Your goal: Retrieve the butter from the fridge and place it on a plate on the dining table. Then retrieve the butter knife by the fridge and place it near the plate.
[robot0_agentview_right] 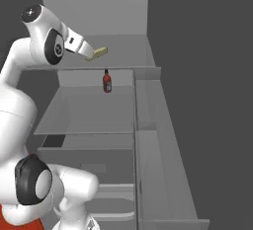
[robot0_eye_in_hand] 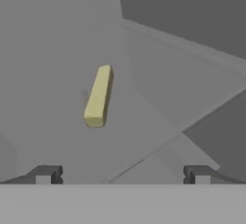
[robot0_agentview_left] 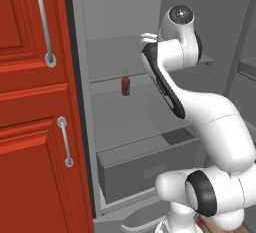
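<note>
The fridge stands open, its grey interior lit evenly and its shelves mostly bare. In the left base view a red cabinet with two light-grey handles flanks it at 9 o'clock. A grey drawer sits closed at the bottom of the compartment.

The butter lies flat on an upper grey shelf, a pale-yellow stick seen at about 9 o'clock from centre in the hand view. In the right base view the butter sits just beyond the end of the arm.

A small dark-red bottle stands upright on the shelf below, at 6 o'clock from the butter.

The gripper has its jaws spread wide apart with nothing between them. Its fingertips are short of the butter; the gap appears clear, though the angle makes depth hard to judge.
</note>
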